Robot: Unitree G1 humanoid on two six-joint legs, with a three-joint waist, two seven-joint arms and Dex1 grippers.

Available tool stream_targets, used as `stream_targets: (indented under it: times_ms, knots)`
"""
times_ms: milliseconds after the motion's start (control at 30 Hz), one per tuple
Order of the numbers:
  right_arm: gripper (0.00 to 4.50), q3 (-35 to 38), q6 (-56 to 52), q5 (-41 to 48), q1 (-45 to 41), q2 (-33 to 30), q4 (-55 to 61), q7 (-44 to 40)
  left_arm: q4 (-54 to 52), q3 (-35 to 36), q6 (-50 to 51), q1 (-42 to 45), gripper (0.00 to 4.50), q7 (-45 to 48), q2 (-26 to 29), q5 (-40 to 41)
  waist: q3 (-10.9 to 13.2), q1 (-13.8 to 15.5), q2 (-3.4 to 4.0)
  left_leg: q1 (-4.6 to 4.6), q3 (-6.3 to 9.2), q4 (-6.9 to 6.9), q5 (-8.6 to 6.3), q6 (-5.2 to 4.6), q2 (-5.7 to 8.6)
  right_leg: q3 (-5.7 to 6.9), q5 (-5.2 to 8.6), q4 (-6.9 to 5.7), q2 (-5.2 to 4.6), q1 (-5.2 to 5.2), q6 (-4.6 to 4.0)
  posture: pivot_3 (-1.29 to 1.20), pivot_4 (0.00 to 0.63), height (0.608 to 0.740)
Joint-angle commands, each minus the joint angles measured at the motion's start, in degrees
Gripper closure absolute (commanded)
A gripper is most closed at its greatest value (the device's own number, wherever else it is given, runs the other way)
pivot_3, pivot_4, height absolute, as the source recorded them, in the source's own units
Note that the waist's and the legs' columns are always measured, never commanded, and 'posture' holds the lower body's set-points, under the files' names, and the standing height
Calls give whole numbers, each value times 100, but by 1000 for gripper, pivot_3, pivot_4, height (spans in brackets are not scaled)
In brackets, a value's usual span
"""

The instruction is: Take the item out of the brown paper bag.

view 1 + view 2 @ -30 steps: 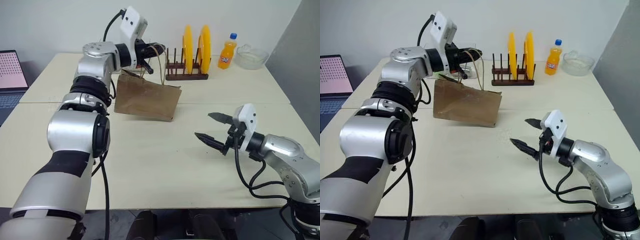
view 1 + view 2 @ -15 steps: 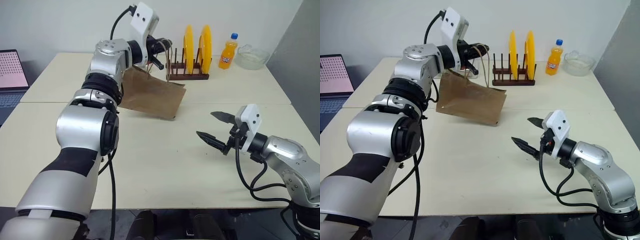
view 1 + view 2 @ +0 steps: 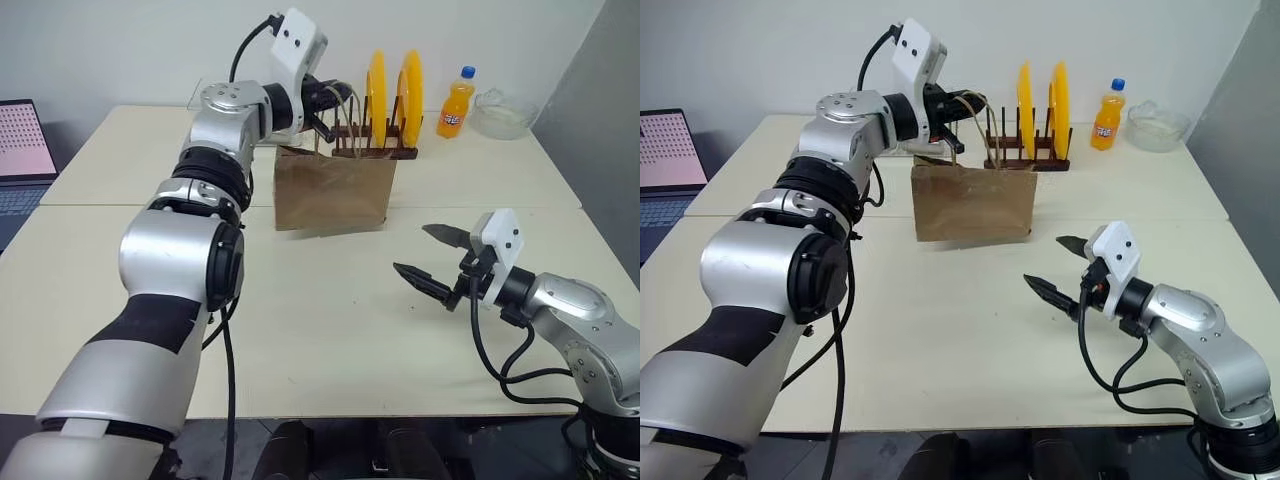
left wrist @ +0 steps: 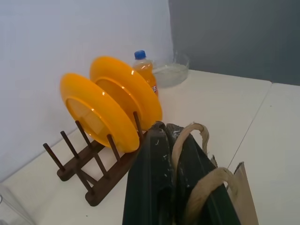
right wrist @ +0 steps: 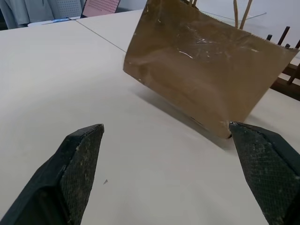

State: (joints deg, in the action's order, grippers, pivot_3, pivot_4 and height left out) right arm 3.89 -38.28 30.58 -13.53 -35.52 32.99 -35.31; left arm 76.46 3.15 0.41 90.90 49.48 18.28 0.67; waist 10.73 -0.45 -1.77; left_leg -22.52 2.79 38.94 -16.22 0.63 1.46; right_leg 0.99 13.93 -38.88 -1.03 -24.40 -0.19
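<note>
L gripper (image 3: 962, 100) clenched on the cord handles (image 4: 201, 180) of the brown paper bag (image 3: 973, 203), bag upright, hanging w/ its base at or just above the table (image 3: 940, 330). R gripper (image 3: 1058, 268) at bag's 5 o'clock, apart from it, fingers spread wide, nothing in them. Cola bottle can't be seen; can't tell where it is. Wooden rack w/ two orange plates (image 3: 1040, 98) at bag's 1 o'clock, orange soda bottle (image 3: 1105, 115) beside it.

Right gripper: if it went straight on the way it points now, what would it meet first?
Probably the brown paper bag, which stands straight ahead between the open right gripper's fingers over bare table; depth is unclear.
</note>
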Motion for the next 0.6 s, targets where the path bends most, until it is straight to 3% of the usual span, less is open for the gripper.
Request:
stream_targets:
  times_ms: [33,567,600]
  knots:
    - [0,129,1,106,10,-31,263,37,-140,21,-258,68,4485,44,39,-86,0,-1,0,1,-1,0,0,0,0,-1,0,-1,0,0,0,0,150,740]
    - [0,80,-240,346,22,98,484,233,-99,-253,-643,-304,4485,210,323,-710,0,0,0,4,-2,1,0,0,1,-3,-10,-5,0,1,-16,0,150,740]
    - [0,66,-242,349,1,104,475,238,-105,-296,-680,-327,4299,201,353,-773,0,0,0,4,-1,1,0,0,1,-2,-10,-5,0,1,-16,0,150,740]
